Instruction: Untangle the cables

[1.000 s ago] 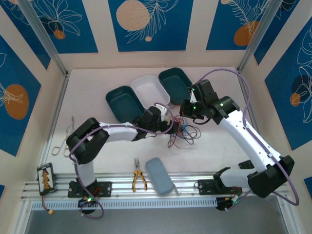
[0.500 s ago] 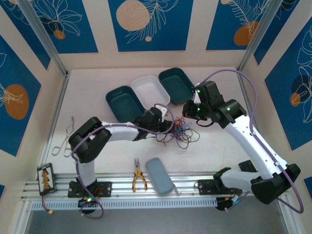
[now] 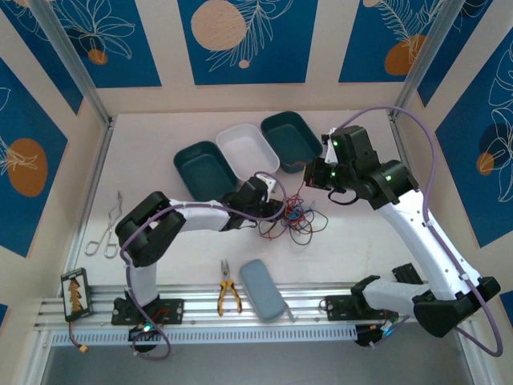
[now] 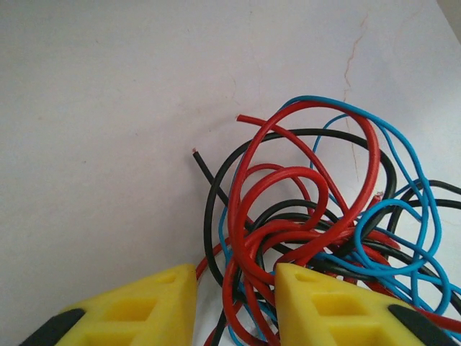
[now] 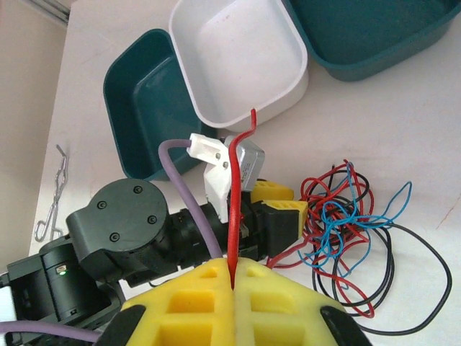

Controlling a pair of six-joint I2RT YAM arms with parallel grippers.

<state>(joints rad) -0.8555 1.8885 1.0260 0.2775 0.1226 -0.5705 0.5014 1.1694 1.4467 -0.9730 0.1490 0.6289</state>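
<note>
A tangle of red, blue and black cables (image 3: 299,218) lies mid-table, also seen in the left wrist view (image 4: 310,209) and the right wrist view (image 5: 346,216). My left gripper (image 4: 236,277) sits low at the tangle's left edge (image 3: 282,210). Its yellow fingers (image 5: 277,198) stand apart, with red, black and blue strands in the gap and a little table showing beside the left finger. My right gripper (image 5: 234,265) hovers above and to the right of the tangle (image 3: 311,175). It is shut on one red cable (image 5: 234,194), whose free end sticks up past the jaws.
Three trays stand behind the tangle: a teal tray (image 3: 204,168), a white tray (image 3: 248,148) and another teal tray (image 3: 288,136). Pliers (image 3: 228,297) and a grey case (image 3: 260,289) lie near the front rail. Metal tongs (image 3: 104,233) lie at the left.
The right gripper has lifted and drawn back to the right with the red cable. The left gripper's jaws have narrowed around the strands. The tangle has bunched up slightly.
</note>
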